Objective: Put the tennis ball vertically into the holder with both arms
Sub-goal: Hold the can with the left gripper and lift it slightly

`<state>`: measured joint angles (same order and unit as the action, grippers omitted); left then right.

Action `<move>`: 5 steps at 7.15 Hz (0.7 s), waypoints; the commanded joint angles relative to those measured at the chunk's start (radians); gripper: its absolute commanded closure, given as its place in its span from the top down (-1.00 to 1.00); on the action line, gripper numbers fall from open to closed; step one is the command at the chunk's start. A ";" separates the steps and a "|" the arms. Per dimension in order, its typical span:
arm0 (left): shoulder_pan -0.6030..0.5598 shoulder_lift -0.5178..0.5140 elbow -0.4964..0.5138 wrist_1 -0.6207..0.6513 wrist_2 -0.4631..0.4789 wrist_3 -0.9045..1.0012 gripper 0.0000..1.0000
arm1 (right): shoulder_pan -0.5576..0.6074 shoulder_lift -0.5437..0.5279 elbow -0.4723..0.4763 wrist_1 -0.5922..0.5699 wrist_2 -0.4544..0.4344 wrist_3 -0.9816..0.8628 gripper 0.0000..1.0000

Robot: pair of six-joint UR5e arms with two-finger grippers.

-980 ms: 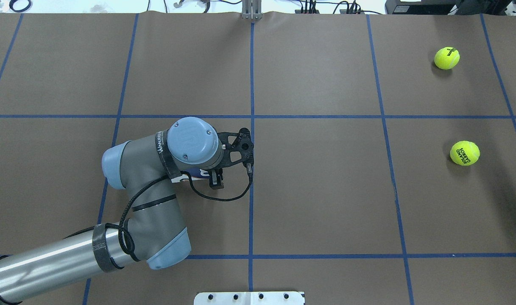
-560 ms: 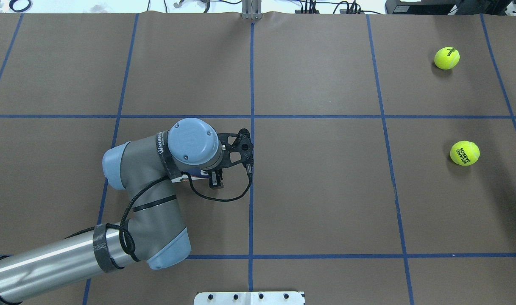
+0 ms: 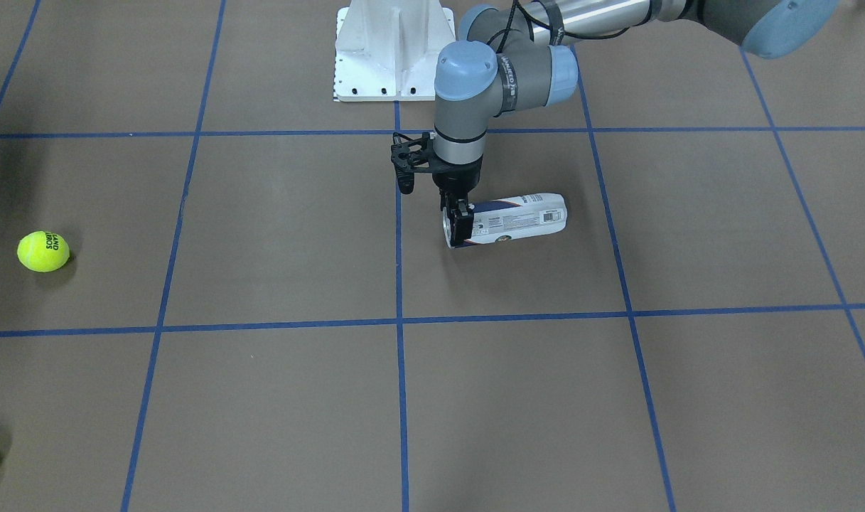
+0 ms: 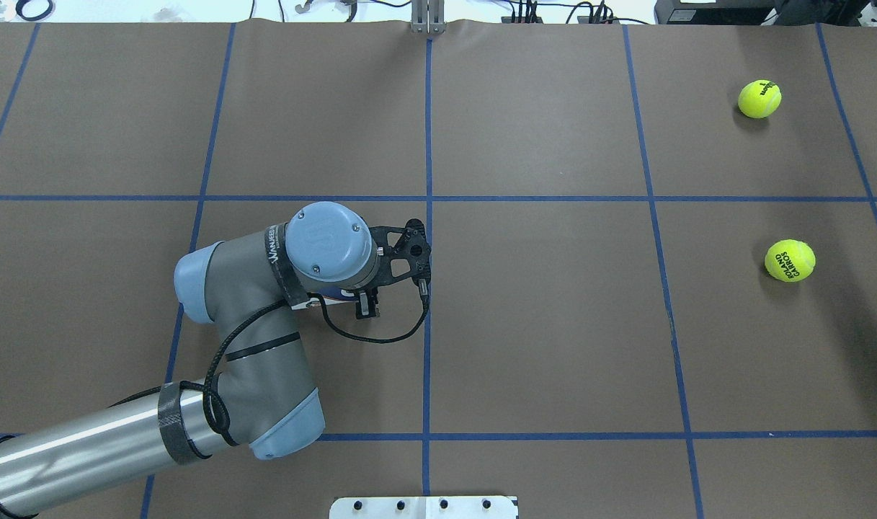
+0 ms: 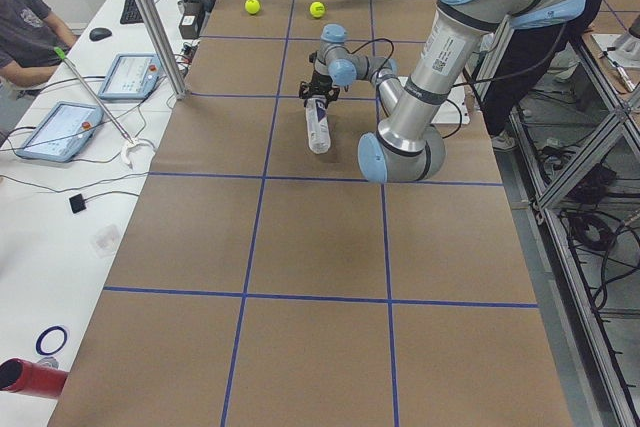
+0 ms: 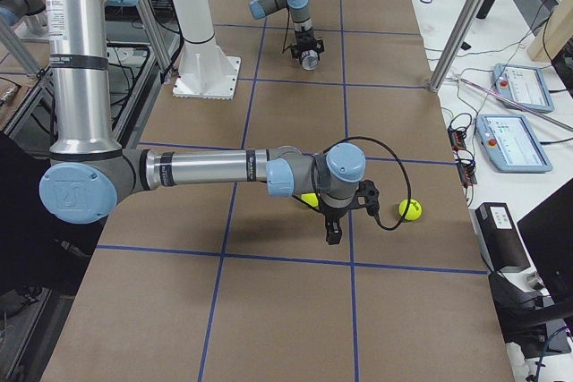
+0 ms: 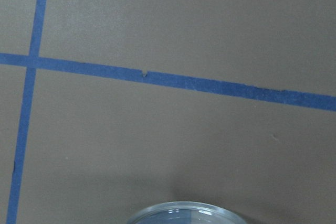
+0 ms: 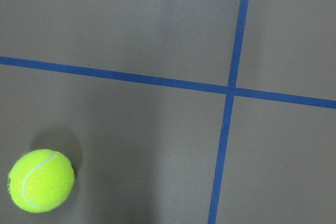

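Observation:
The holder point(image 3: 517, 219), a white and navy can, lies on its side on the brown table; only a sliver of it point(image 4: 330, 293) shows under the left wrist in the overhead view. My left gripper point(image 3: 459, 222) points straight down and is closing across the holder near its open rim point(image 7: 184, 214). Two tennis balls point(image 4: 759, 99) point(image 4: 790, 260) lie far off on the right side. My right gripper point(image 6: 331, 234) hangs above the table close to a ball point(image 6: 410, 209); I cannot tell whether it is open. A ball point(image 8: 41, 180) shows in the right wrist view.
The white pedestal base point(image 3: 393, 50) stands at the robot's edge of the table. Blue tape lines point(image 4: 427, 324) divide the table into squares. Operators' tablets point(image 5: 60, 127) and cables lie along the far side.
The left gripper's visible finger has drawn in slightly toward the holder. The balls have not moved.

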<state>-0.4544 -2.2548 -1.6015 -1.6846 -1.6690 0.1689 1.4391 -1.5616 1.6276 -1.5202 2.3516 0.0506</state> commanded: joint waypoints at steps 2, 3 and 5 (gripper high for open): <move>0.000 0.000 0.000 0.000 0.014 0.000 0.58 | 0.000 0.000 0.000 0.000 0.000 0.000 0.99; 0.000 -0.003 -0.008 -0.001 0.017 0.000 0.58 | 0.000 0.000 0.000 0.000 0.000 0.000 0.99; -0.027 -0.005 -0.040 -0.155 0.037 -0.081 0.55 | 0.000 0.000 0.001 0.000 0.000 0.000 0.99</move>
<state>-0.4636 -2.2585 -1.6282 -1.7432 -1.6399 0.1412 1.4389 -1.5616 1.6277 -1.5202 2.3516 0.0506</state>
